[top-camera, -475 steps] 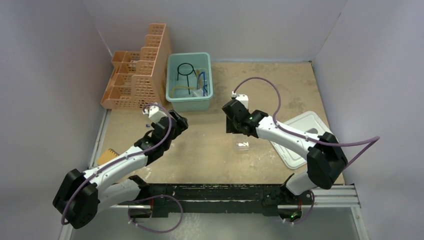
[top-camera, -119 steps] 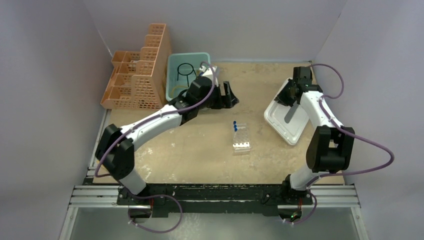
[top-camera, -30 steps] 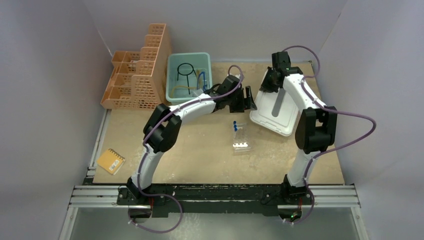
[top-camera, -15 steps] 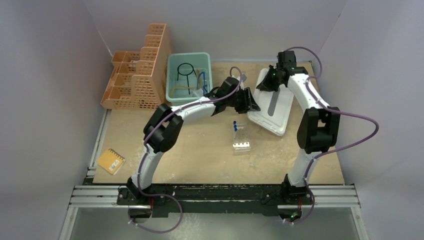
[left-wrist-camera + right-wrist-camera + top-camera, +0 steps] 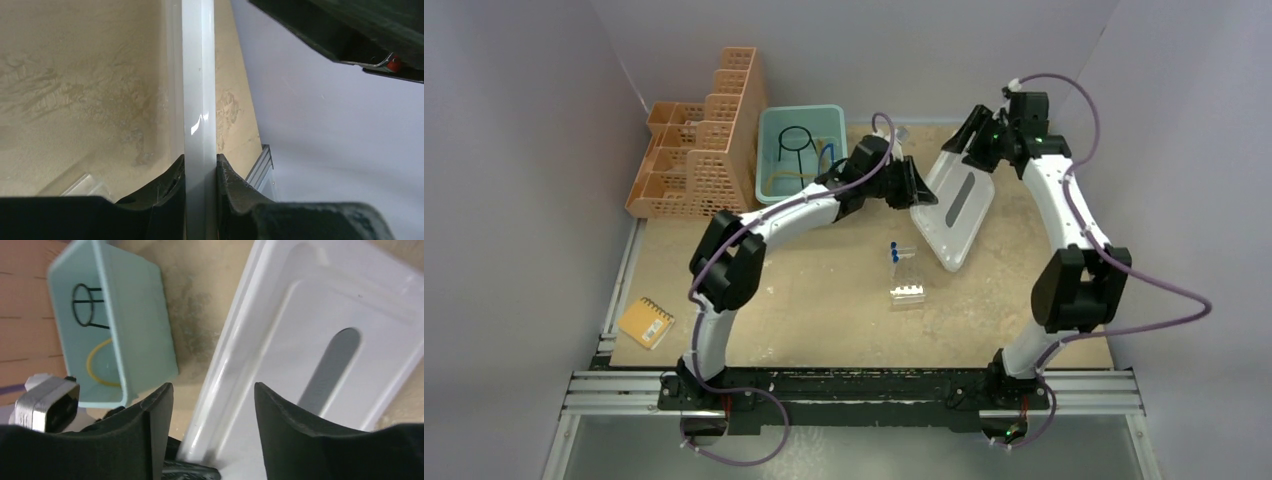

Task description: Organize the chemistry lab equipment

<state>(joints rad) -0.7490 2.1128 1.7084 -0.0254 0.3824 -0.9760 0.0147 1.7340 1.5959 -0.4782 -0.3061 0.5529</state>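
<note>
Left gripper (image 5: 200,165) fingers are pressed against both faces of the white lid (image 5: 199,75) at its thin rim, so the lid is clamped edge-on. The right gripper (image 5: 212,387) is spread wide above the same lid, with nothing gripped; the rim runs between its fingers without being pinched.

Two arms are seen from above, meeting at about 1 to 2 o'clock of the table's middle. One lid is counted – a white rectangle with a raised border and one long grey slot – tilted up off the sandy table (image 5: 824,290).

One teal bin (image 5: 809,208) stands at 11 o'clock. In it, one black wire ring with stem (image 5: 796,140) and one curl of amber hose (image 5: 100,365) are made out; something blue at its right wall is too small to name.

One clear tube rack (image 5: 907,280) lies at 6 o'clock of the lid, well apart from it. Three blue-capped clear tubes (image 5: 893,252) are counted at its far end – the glass itself is barely seen.

One orange lattice basket rack (image 5: 704,150) is set at 9 o'clock of the bin, touching it. One small orange notepad (image 5: 645,321) lies at 8 o'clock, by the table's left edge.
</note>
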